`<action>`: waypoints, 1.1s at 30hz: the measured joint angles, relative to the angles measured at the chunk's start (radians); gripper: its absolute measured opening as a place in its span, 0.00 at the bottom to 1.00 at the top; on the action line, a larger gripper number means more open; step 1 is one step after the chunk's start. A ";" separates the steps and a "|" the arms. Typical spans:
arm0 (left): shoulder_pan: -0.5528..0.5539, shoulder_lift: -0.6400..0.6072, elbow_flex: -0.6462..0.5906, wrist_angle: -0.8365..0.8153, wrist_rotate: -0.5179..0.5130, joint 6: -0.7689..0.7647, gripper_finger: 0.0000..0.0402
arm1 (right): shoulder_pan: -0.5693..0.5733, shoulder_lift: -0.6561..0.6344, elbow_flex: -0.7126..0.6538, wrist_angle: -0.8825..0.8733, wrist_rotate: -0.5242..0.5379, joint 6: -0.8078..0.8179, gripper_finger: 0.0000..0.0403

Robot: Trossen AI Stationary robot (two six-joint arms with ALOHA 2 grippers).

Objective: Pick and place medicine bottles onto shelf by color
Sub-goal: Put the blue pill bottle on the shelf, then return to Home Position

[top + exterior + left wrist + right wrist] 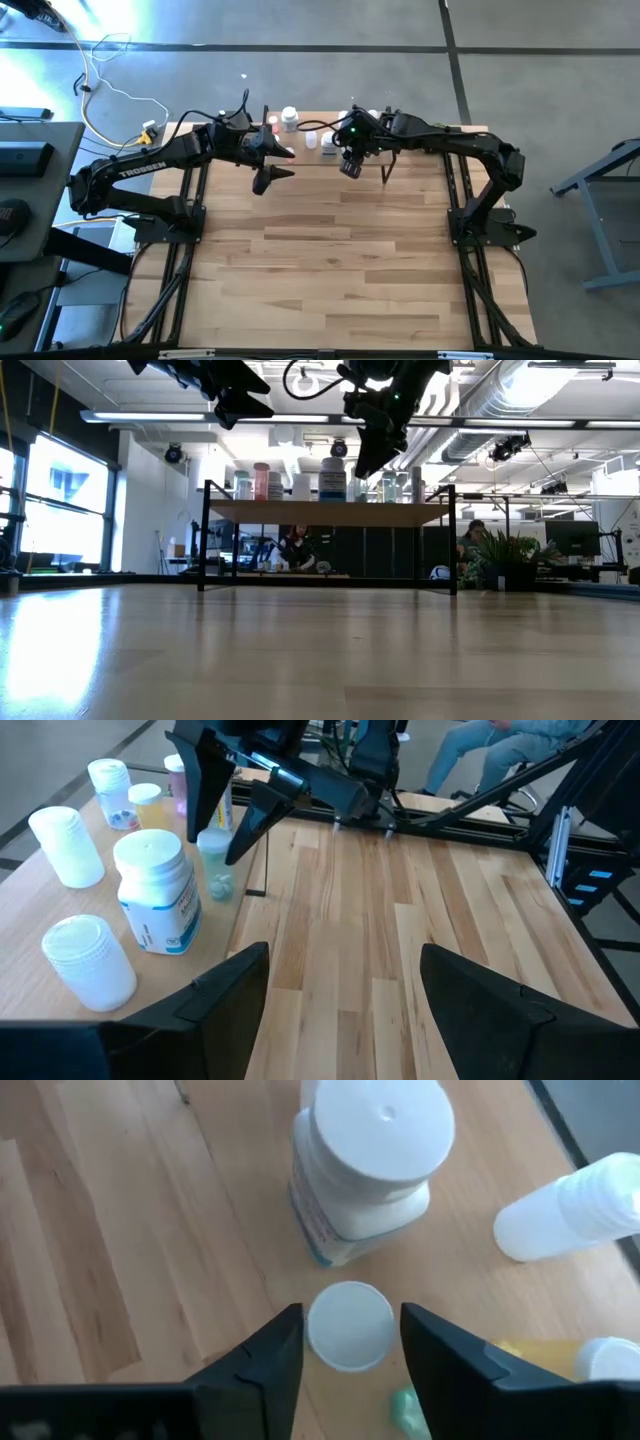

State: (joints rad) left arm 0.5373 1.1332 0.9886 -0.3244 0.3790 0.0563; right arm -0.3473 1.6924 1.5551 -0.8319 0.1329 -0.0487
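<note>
Bottles (155,895) crowding shelf (330,513)

Several medicine bottles (155,892), 1 shelf (330,513), 2 arms.

Black jointed arms (150,165), white TROSSEN lettering

A yellow bottle (545,1355) at lower right was cut off by the picture's edge. Shelf bottles (310,138) in the high view were too small to tell apart.
</note>
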 joint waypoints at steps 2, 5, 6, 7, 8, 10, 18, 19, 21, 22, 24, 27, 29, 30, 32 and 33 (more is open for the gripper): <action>0.000 0.000 0.000 0.000 0.000 0.000 0.63 | 0.000 0.000 0.000 0.001 0.018 0.000 0.42; 0.000 0.000 0.000 0.000 0.000 0.000 0.63 | 0.000 0.000 0.006 -0.001 0.022 0.000 0.45; 0.000 0.000 0.000 0.000 0.000 0.000 0.63 | 0.000 0.000 0.015 -0.001 0.022 0.000 0.45; 0.000 0.000 0.000 0.000 0.000 0.000 0.63 | 0.000 0.000 0.023 0.001 0.023 -0.001 0.46; 0.000 0.000 0.000 0.000 0.000 0.000 0.63 | 0.000 -0.001 0.033 0.003 0.023 -0.001 0.46; 0.000 0.000 0.000 0.000 0.000 0.000 0.63 | 0.000 -0.002 0.053 0.000 0.023 -0.001 0.46; 0.000 0.000 0.000 -0.003 0.000 0.000 0.63 | -0.006 -0.002 0.097 -0.013 0.023 -0.010 0.46; 0.000 0.000 0.000 -0.004 0.002 0.000 0.63 | -0.006 -0.002 0.107 -0.017 0.022 -0.010 0.46; 0.000 -0.005 0.000 -0.005 0.007 -0.005 0.63 | -0.006 -0.002 0.138 -0.040 0.019 0.003 0.46; 0.000 -0.014 0.000 -0.008 0.010 -0.015 0.63 | -0.006 -0.002 0.158 -0.048 0.019 0.014 0.46; 0.000 -0.044 0.000 -0.009 0.028 -0.027 0.63 | -0.006 -0.002 0.198 -0.067 0.018 0.037 0.46; -0.002 -0.103 0.000 -0.030 0.062 -0.027 0.63 | -0.006 -0.002 0.263 -0.100 0.001 0.051 0.46; -0.005 -0.145 0.000 -0.056 0.062 -0.021 0.63 | -0.004 -0.003 0.302 -0.105 -0.031 0.047 0.46; -0.005 -0.164 0.000 -0.071 0.062 -0.011 0.63 | -0.004 -0.003 0.320 -0.106 -0.046 0.041 0.46; -0.004 -0.202 -0.005 -0.105 0.062 0.008 0.63 | 0.000 -0.003 0.352 -0.106 -0.078 0.025 0.46; -0.004 -0.225 -0.021 -0.103 0.062 0.011 0.63 | 0.001 -0.003 0.367 -0.106 -0.085 0.021 0.46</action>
State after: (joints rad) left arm 0.5331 0.9080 0.9677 -0.4274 0.4408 0.0675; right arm -0.3463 1.6897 1.9223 -0.9383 0.0479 -0.0275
